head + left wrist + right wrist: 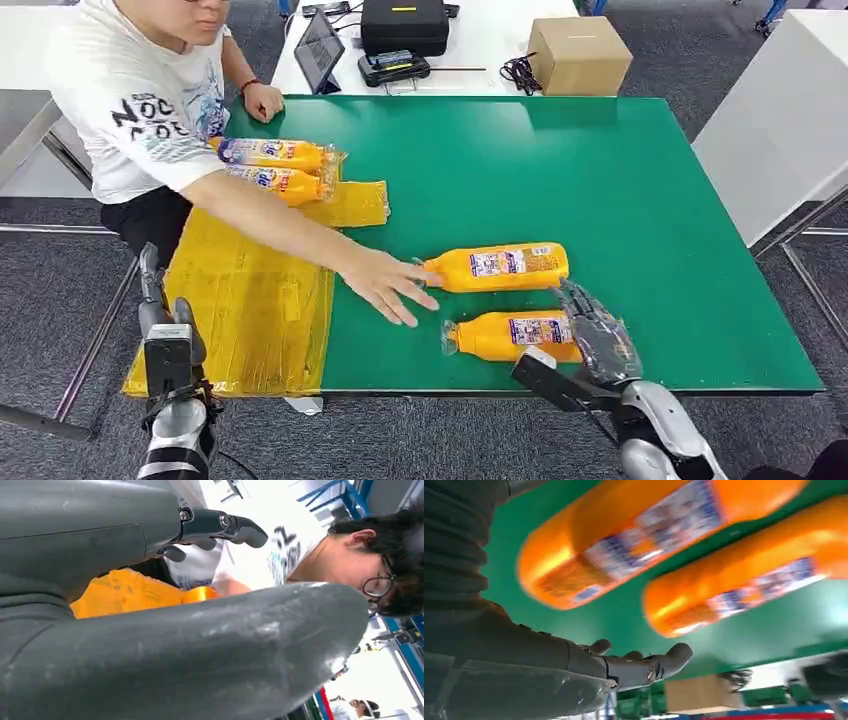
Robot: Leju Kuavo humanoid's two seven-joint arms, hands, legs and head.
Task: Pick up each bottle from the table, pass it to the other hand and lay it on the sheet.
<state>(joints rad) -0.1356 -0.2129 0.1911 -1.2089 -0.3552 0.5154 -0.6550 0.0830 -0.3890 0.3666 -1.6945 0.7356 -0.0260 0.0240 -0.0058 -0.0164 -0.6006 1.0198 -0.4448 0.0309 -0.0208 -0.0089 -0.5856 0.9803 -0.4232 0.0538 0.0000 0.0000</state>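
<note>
Two orange bottles lie side by side near the green table's [600,170] front edge, the nearer bottle [505,336] [649,535] and the farther bottle [500,266] [744,580]. My right hand [595,335] [639,665] hovers at the nearer bottle's base end, fingers spread, holding nothing. The yellow sheet [240,310] covers the table's left end and hangs over the front edge. Two more bottles [275,153] [282,183] lie at its far end. My left hand [165,320] [100,530] is raised beside the sheet's front left edge, fingers straight and empty.
A person sits at the table's left, one arm stretched across the sheet, the hand [385,285] flat by the farther bottle's cap. Behind the table sit a cardboard box [578,52], a tablet [320,45] and a black case [404,22]. A white table [780,130] stands right.
</note>
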